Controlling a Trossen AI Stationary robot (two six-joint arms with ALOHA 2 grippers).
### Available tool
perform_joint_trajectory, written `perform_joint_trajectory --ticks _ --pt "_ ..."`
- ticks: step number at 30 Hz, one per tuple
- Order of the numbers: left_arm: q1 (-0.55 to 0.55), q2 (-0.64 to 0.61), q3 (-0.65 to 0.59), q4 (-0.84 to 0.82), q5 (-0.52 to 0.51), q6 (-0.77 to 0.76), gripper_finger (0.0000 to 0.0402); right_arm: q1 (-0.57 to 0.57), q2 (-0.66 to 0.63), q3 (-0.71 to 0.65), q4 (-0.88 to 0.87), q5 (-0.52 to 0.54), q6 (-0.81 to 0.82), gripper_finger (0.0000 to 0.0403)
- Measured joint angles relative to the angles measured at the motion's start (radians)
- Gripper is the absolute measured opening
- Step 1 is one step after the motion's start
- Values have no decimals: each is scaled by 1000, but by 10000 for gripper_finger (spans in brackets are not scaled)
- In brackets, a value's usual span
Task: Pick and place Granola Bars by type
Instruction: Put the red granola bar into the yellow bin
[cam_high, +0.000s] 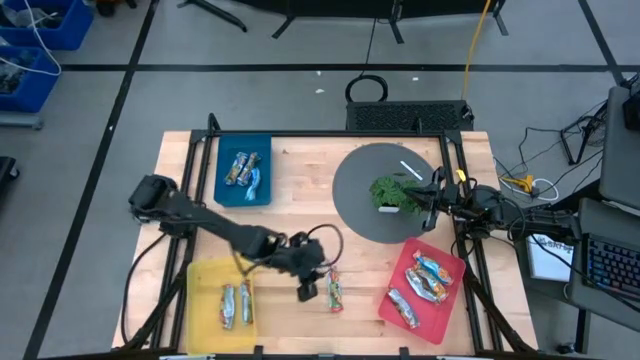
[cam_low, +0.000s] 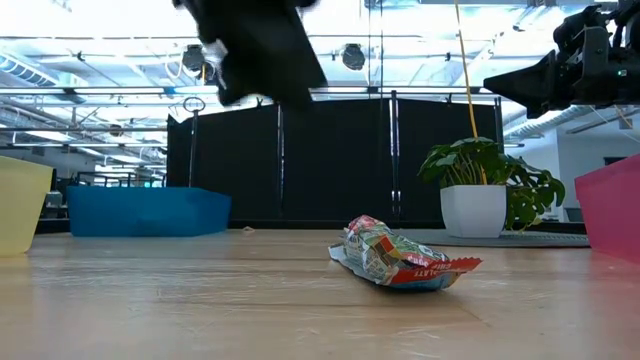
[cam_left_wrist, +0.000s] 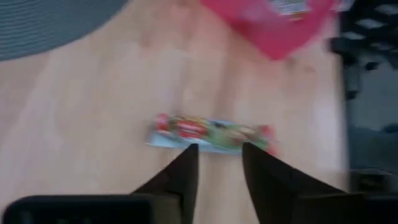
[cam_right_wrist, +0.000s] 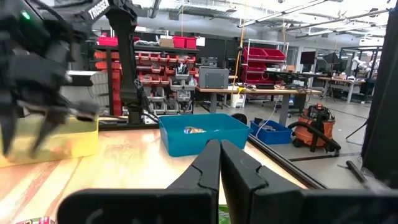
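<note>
A red-green granola bar (cam_high: 335, 293) lies flat on the wooden table near its front edge; it also shows in the low view (cam_low: 400, 256) and the left wrist view (cam_left_wrist: 211, 135). My left gripper (cam_high: 308, 289) hovers just left of it, open and empty, its fingers (cam_left_wrist: 186, 169) short of the bar. My right gripper (cam_right_wrist: 219, 163) is shut, waiting over the grey round mat (cam_high: 370, 215) by the green sprig (cam_high: 393, 193). Two bars lie in the yellow tray (cam_high: 200, 300), several in the blue tray (cam_high: 262, 165) and several in the red tray (cam_high: 395, 305).
A potted plant (cam_low: 478, 190) stands on the grey mat at the back right. The trays sit at the table's far left, near left and near right. Bare wood lies between the trays around the loose bar.
</note>
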Motion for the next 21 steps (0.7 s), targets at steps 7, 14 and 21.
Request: perform_joint_trajectory --ticks 7,14,21 --pt "70 157 -1 191 102 108 193 0 0 0 0 0 0 6" --pt "61 287 -1 335 204 57 186 0 0 0 0 0 0 6" --pt "45 325 1 344 226 30 136 0 3 0 0 0 0 6"
